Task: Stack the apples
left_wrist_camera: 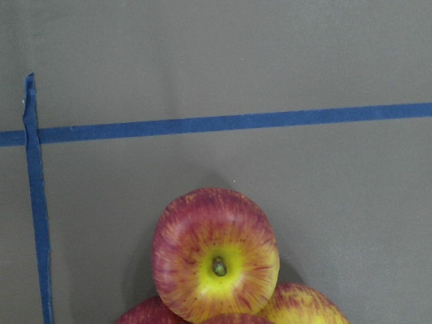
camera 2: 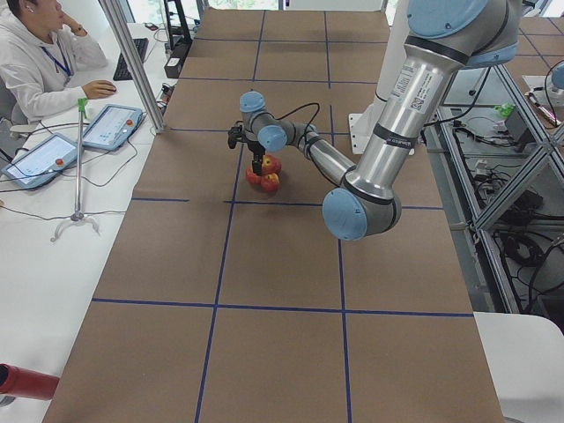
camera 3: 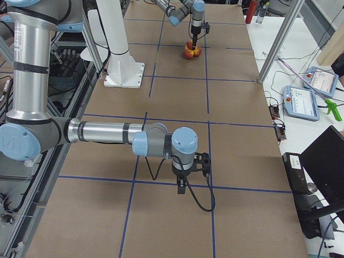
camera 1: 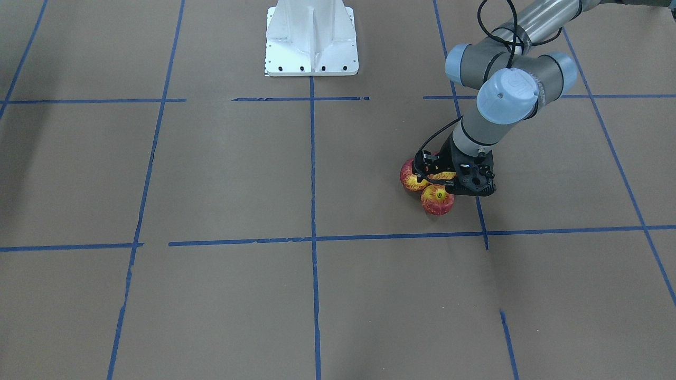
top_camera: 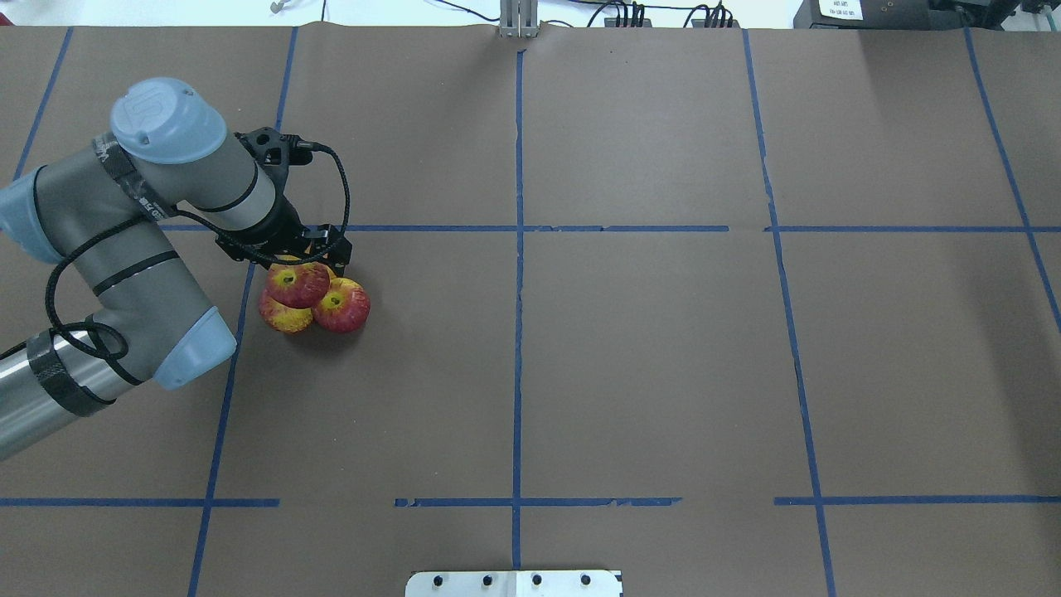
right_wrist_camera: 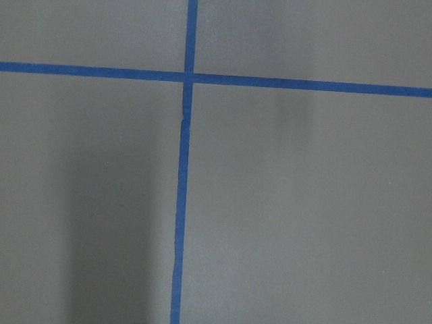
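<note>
The apples form a small heap left of the table's middle. In the overhead view one apple point(top_camera: 297, 283) lies on top of two others point(top_camera: 341, 305) point(top_camera: 283, 317); a fourth is mostly hidden under the gripper. The front view shows two apples point(camera 1: 412, 178) point(camera 1: 437, 199) and part of a third. My left gripper point(top_camera: 300, 267) points straight down at the top apple. Its fingers are hard to make out, so I cannot tell whether it grips the apple. The left wrist view shows one apple point(left_wrist_camera: 216, 253), stem up, with others at the bottom edge. My right gripper point(camera 3: 183, 188) hangs low over bare table far from the heap, and I cannot tell whether it is open or closed.
The brown table is marked with blue tape lines point(top_camera: 519, 249). The white robot base point(camera 1: 311, 42) stands at the middle of the robot's side. An operator point(camera 2: 35, 62) sits beside the table with tablets point(camera 2: 110, 128) and a metal post point(camera 2: 132, 62).
</note>
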You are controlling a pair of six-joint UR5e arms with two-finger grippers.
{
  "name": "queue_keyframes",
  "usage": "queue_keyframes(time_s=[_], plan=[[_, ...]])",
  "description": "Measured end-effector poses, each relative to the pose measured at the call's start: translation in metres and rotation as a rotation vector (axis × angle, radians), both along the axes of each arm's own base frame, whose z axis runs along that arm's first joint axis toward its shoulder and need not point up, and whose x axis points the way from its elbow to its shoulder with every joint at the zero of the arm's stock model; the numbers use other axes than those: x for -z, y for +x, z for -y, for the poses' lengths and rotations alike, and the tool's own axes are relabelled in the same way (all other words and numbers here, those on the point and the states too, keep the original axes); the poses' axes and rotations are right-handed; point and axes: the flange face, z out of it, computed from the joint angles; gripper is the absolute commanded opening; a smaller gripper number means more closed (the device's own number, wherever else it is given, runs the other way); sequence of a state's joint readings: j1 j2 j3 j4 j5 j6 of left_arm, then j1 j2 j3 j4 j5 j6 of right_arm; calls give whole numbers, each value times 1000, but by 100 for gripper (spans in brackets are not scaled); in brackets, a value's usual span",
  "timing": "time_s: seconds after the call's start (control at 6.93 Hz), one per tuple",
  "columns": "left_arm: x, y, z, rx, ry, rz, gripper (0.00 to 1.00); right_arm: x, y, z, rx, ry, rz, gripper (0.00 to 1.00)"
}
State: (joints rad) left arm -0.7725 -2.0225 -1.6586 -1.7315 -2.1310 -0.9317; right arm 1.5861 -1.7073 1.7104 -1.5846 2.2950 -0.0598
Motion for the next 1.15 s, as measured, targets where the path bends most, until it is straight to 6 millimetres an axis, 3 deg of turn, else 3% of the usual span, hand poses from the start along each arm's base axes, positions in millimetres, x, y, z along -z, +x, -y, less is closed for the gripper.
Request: queue_keyframes(time_s=[0.29,0.72,0.87,1.15], plan=[[12,-19,-1,18,4,2,100,0,0,0,0,0,0,100],[69,-107,0,112,44,-17,100,0,0,0,-1,-1,0,100],[64,-128,-3,105,69,-6,100,0,0,0,-1,-1,0,100],[10,-192,-20,41,150,49,100,0,0,0,0,0,0,100]])
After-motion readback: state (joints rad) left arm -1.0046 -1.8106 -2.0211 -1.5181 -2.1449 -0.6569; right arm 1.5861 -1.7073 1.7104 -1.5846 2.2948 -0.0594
